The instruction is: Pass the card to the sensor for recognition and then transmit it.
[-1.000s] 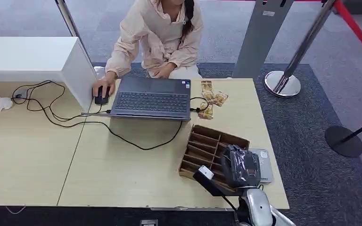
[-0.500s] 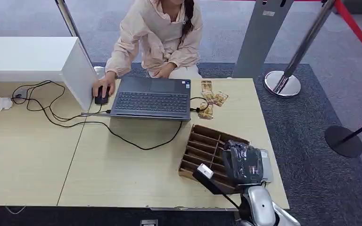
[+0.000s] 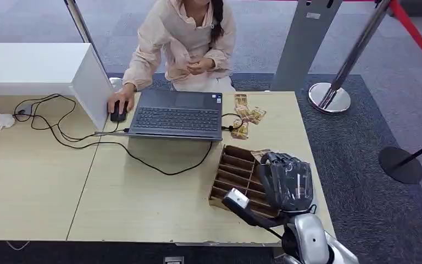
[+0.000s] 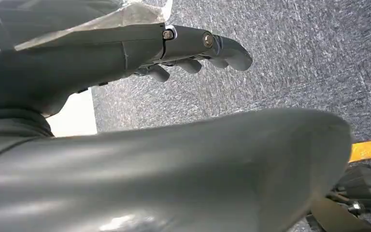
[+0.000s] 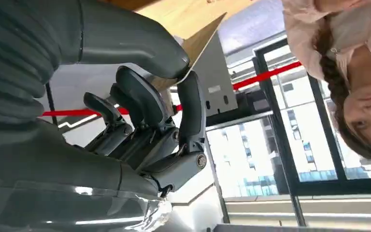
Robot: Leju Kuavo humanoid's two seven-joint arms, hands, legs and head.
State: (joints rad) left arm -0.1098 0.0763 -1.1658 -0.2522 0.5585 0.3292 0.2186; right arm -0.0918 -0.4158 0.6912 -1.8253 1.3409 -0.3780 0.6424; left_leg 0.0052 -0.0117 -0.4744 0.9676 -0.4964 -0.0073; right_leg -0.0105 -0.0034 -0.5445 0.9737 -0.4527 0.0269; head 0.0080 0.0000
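Card (image 5: pixel 200 46): pinched between my right hand's (image 3: pixel 287 181) thumb and finger.
Left hand (image 4: pixel 125 53): fingers apart, holding nothing.
Left to do: sensor pass, handover to person (image 3: pixel 181 38) at twelve o'clock.

1. The right hand (image 3: pixel 287 182) hangs above the table's (image 3: pixel 143 203) near right corner, with the slotted wooden tray (image 3: pixel 236 173) just left of it.
2. Ahead lie cards and a laptop (image 3: pixel 176 114).
3. Bare tabletop opens far to its left.
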